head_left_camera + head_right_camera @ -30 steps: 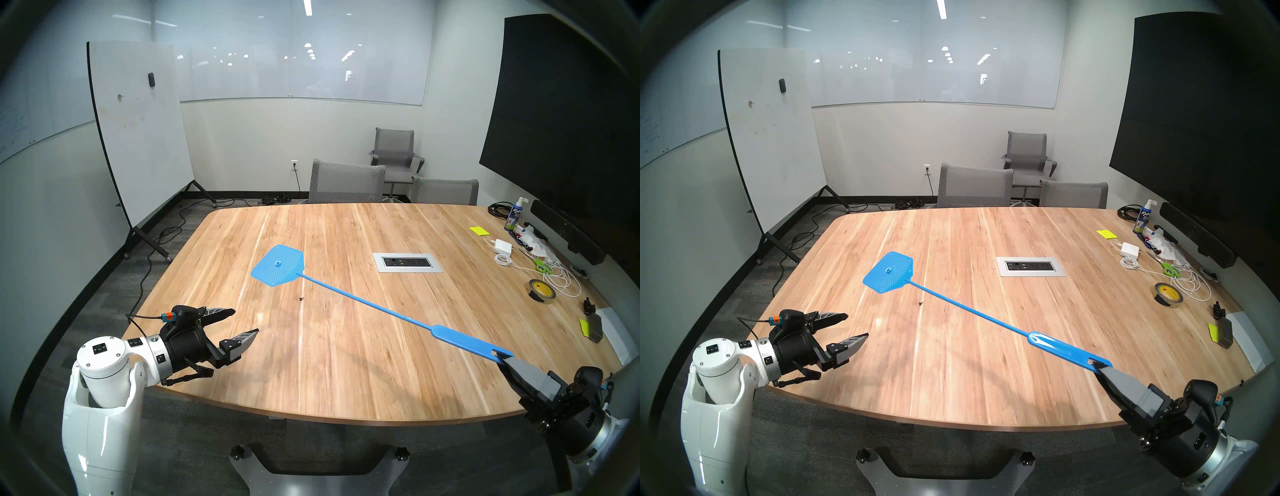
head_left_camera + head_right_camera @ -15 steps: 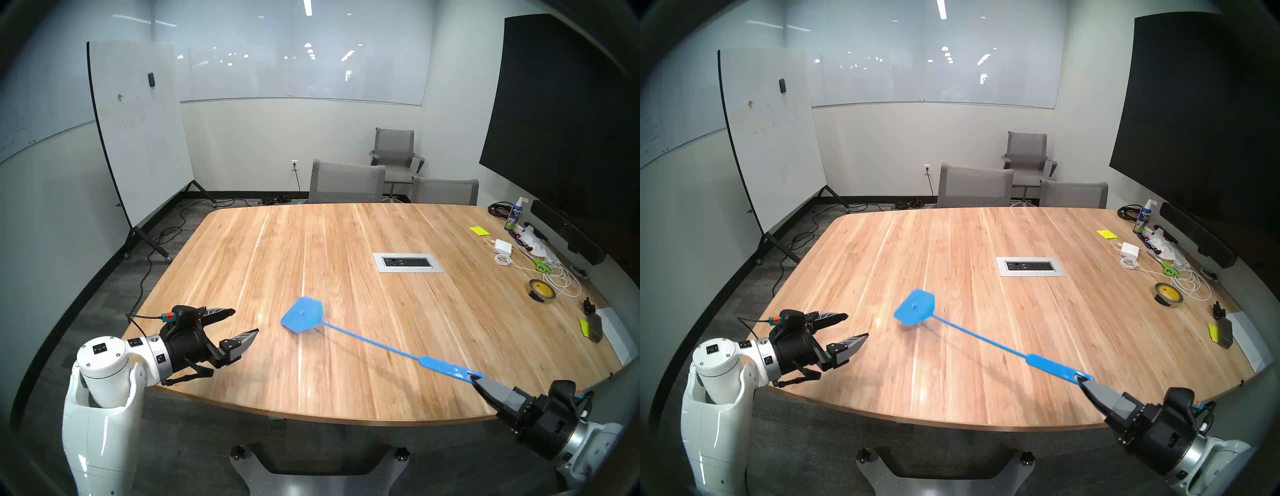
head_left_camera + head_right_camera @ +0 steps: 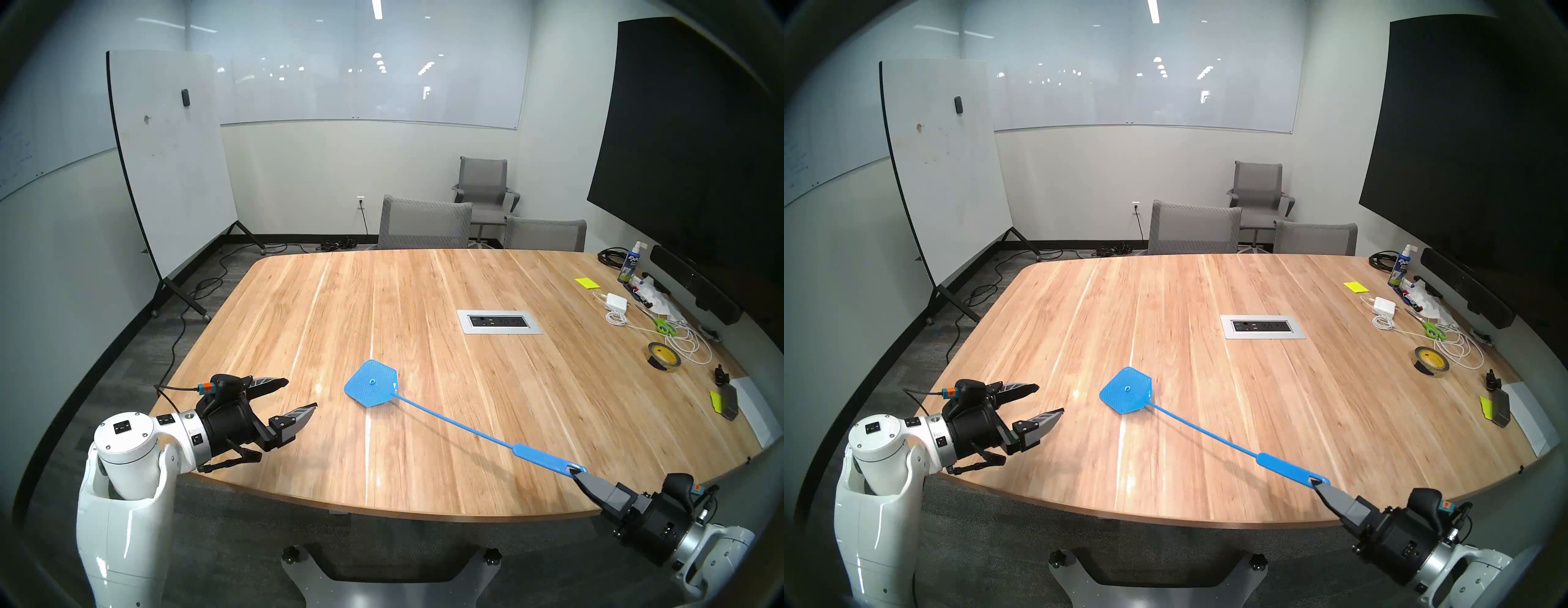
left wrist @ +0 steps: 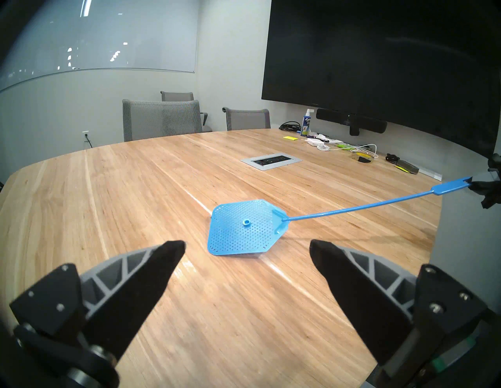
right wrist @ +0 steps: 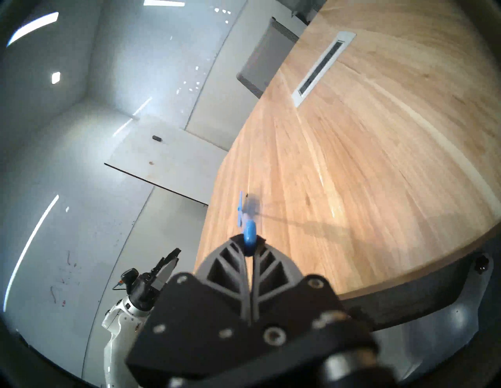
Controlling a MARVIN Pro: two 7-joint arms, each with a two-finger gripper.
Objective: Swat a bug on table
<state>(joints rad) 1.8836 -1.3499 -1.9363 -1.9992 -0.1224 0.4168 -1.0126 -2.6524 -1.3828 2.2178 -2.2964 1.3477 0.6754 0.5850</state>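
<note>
Right gripper (image 3: 582, 479) I have clamped on the very end of the fly swatter (image 3: 466, 429) handle; it looks light and whippy, so the head flexes. Left gripper (image 3: 302, 395) hangs apart, empty. Head is just above the table (image 3: 424, 297); the bug is hidden, probably underneath.

The light wood-plank table (image 3: 424, 446) carries a grey power-outlet panel (image 3: 499, 321) set in its middle, with the blue fly swatter's mesh head (image 3: 372, 388) held just above it near the front, and along the right edge a tape roll (image 3: 664, 357), green scissors (image 3: 662, 326), white charger (image 3: 617, 302), yellow notes (image 3: 587, 282) and spray bottle (image 3: 631, 263).
</note>
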